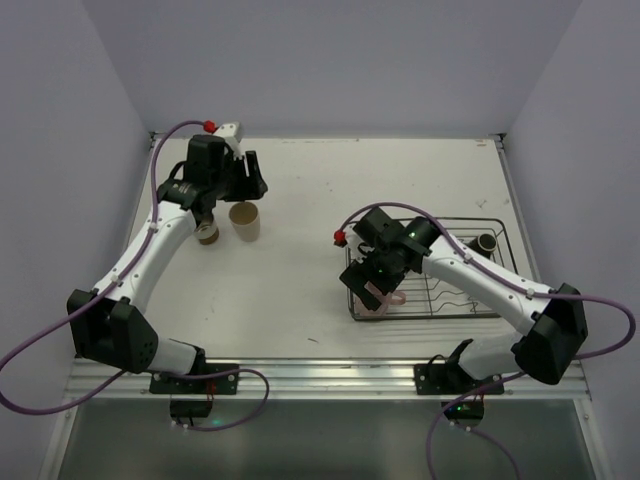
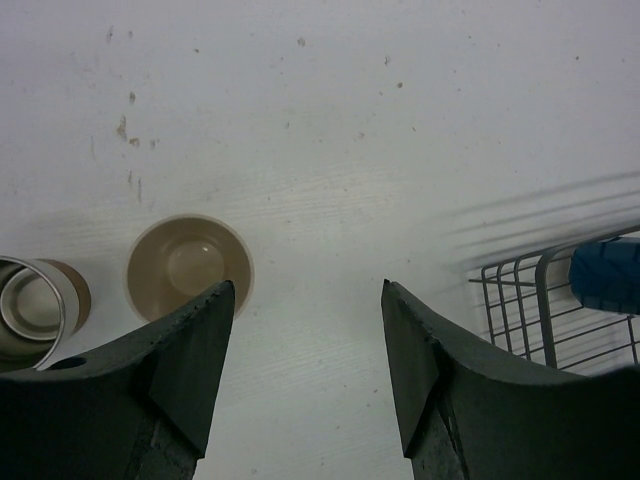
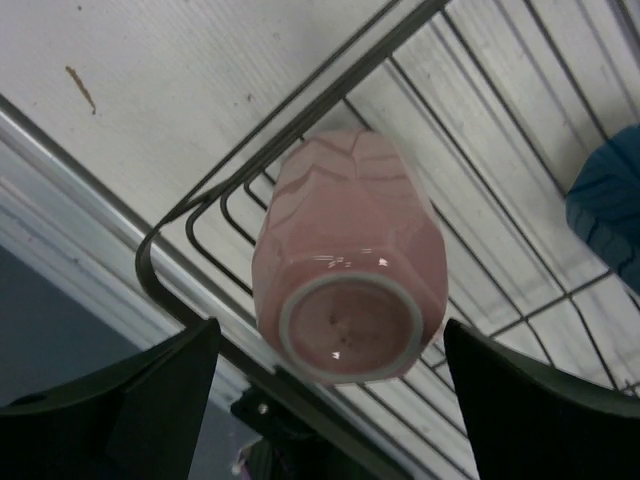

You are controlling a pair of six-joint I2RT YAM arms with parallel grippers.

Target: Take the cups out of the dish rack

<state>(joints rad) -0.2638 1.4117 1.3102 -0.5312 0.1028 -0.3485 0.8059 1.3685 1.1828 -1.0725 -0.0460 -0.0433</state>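
Pink cup (image 3: 345, 260), base toward the camera, in the dish rack (image 3: 290, 127) corner between the hand's (image 3: 330, 345) wide-apart fingers.

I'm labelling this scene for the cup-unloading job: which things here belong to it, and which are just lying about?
Job: dish rack; pink cup, blue cup and dark cup, all in it; beige cup and brown cup, out on the table.
Lying about: purple cables; metal rail along the near edge.
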